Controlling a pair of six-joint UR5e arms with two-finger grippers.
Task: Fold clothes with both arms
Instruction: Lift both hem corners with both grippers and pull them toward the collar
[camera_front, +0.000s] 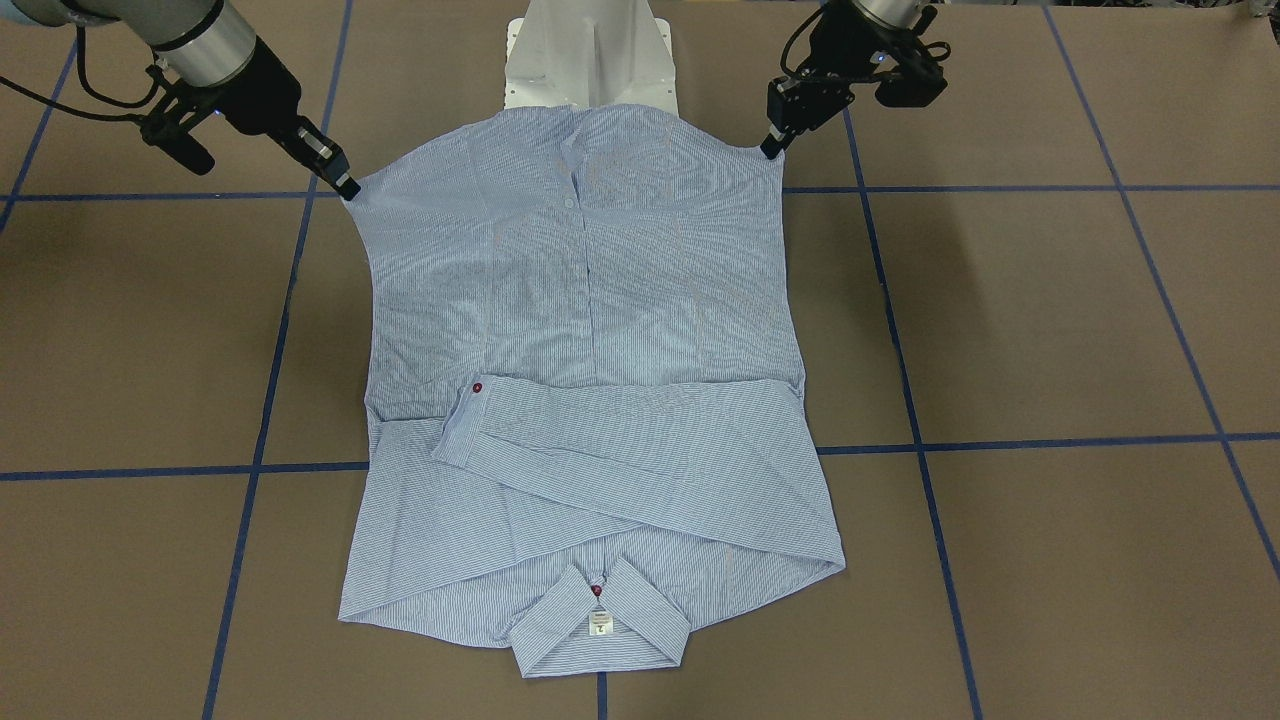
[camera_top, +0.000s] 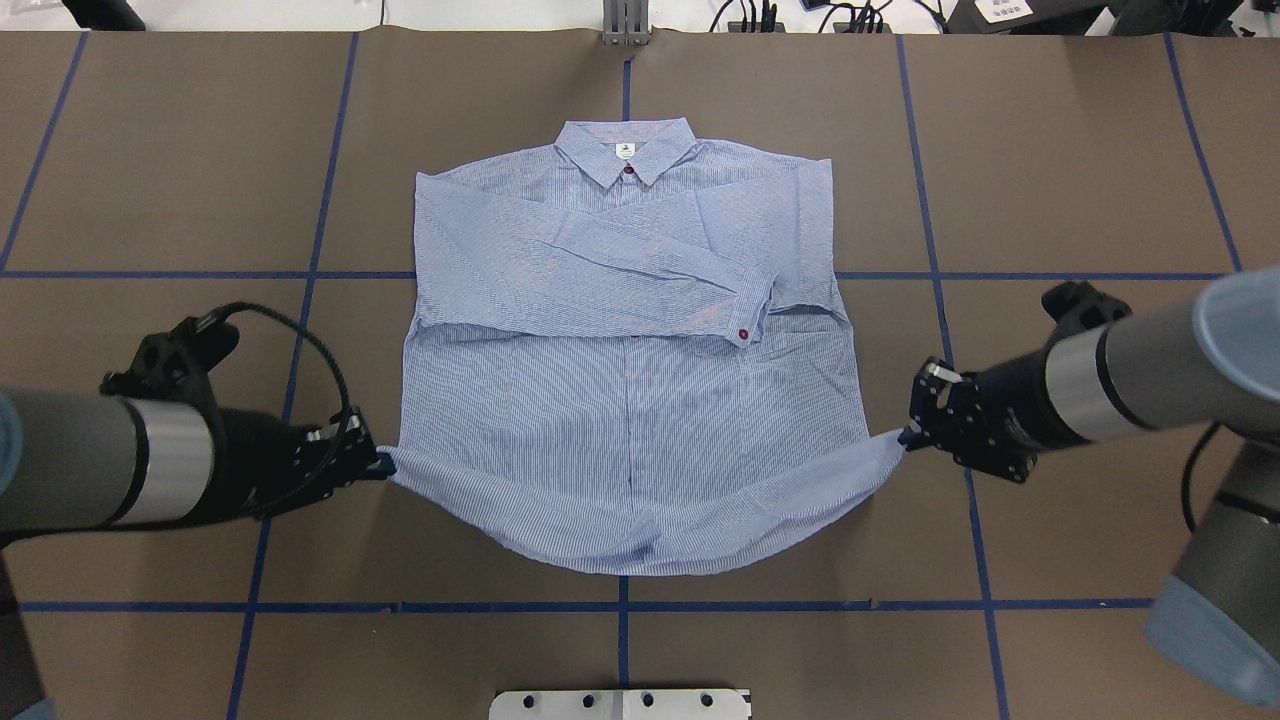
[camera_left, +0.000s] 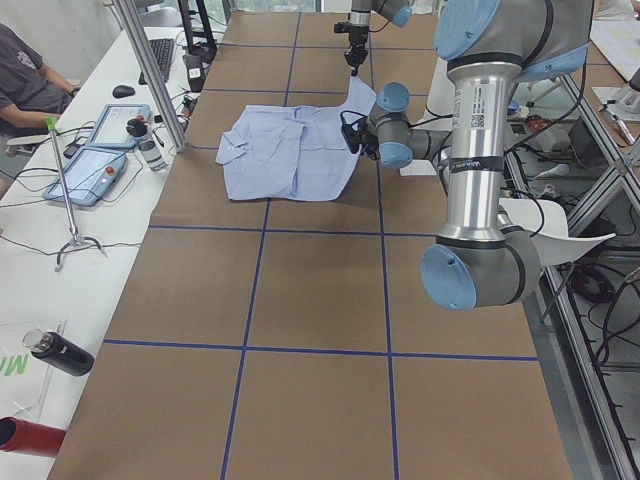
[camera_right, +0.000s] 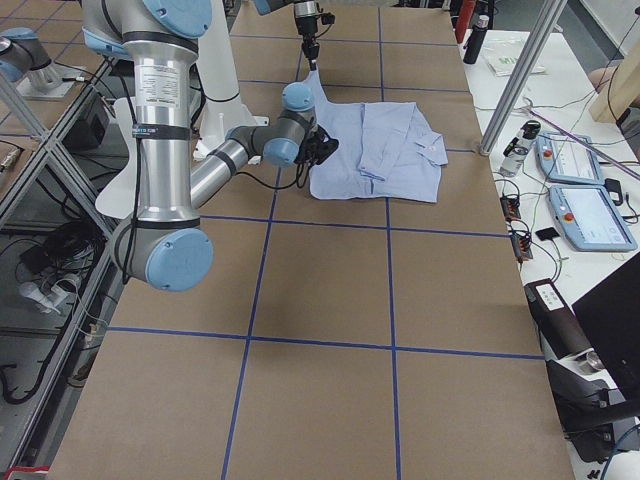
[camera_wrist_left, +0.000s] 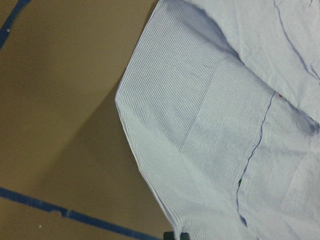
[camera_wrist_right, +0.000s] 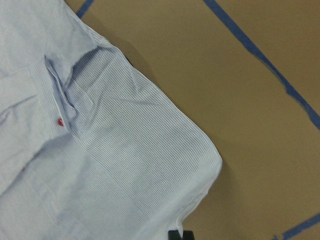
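The light blue striped shirt (camera_top: 620, 430) lies face up on the brown table, with its collar (camera_top: 627, 152) on the far side from the robot and both sleeves folded across the chest. My left gripper (camera_top: 380, 463) is shut on the near hem corner on its side. My right gripper (camera_top: 905, 437) is shut on the opposite hem corner. Both corners are pulled outward and raised well off the table, so the hem (camera_front: 600, 120) sags between them. From the front, the left gripper (camera_front: 770, 150) is on the right and the right gripper (camera_front: 348, 190) on the left. The wrist views show cloth (camera_wrist_left: 210, 125) (camera_wrist_right: 115, 165) hanging from the fingertips.
The white pedestal base (camera_front: 590, 50) stands just behind the hem. Blue tape lines (camera_top: 620, 606) grid the table. A side bench holds teach pendants (camera_left: 95, 150), a dark bottle (camera_left: 60, 352) and metal poles (camera_left: 150, 70). A person (camera_left: 25, 80) sits there.
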